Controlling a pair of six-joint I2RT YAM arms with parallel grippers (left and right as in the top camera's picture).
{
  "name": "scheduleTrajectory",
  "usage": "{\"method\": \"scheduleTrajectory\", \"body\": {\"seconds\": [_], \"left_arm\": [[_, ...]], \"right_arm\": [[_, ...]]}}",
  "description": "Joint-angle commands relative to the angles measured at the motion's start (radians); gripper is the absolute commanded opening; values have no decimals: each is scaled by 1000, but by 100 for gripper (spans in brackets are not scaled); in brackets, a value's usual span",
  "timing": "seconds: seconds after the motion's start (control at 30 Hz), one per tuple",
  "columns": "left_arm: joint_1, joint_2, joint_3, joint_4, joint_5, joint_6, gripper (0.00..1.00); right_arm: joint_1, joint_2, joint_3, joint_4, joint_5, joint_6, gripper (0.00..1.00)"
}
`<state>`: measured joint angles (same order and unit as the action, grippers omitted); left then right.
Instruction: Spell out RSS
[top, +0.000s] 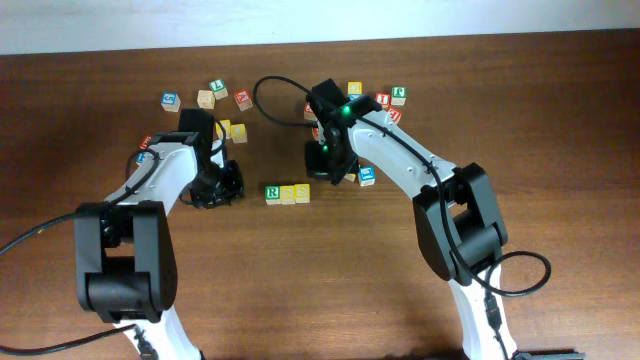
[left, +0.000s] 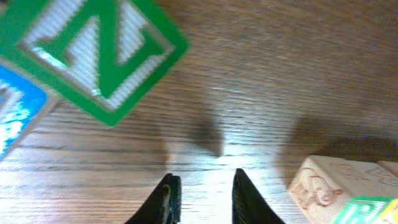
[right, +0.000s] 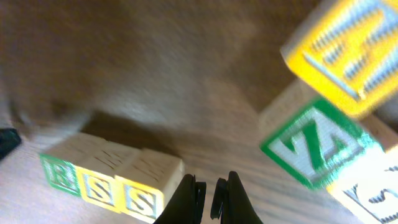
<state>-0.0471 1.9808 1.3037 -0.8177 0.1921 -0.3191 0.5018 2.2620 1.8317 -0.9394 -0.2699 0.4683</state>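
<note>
Green R cube (top: 272, 192), then 2 yellow S cubes (top: 288, 192), touching in 1 row.

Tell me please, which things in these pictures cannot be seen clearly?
- Left wrist view: blue block, cut off by the left edge; letter unreadable.
- Left wrist view: pale carved block, cut off by the bottom edge.
- Right wrist view: yellow block, blurred; letter unclear.
- Overhead view: red block, partly hidden by the right arm.
</note>
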Motion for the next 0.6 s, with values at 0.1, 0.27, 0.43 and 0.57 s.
{"method": "scheduleTrajectory", "body": {"seconds": [0.1, 0.27, 0.43, 0.57], "left_arm": [[3, 13, 18, -13, -60, -27, 25], [3, 14, 18, -25, -63, -28, 23], [3, 14, 18, -33, -63, -28, 22], [3, 14, 18, -33, -63, -28, 22]], "right_arm": [[39, 19, 19, 55, 21, -7, 4], [69, 19, 17, 65, 85, 16, 4], [94, 24, -4, 78, 129, 46, 4], [95, 24, -24, 93, 125, 60, 4]]}}
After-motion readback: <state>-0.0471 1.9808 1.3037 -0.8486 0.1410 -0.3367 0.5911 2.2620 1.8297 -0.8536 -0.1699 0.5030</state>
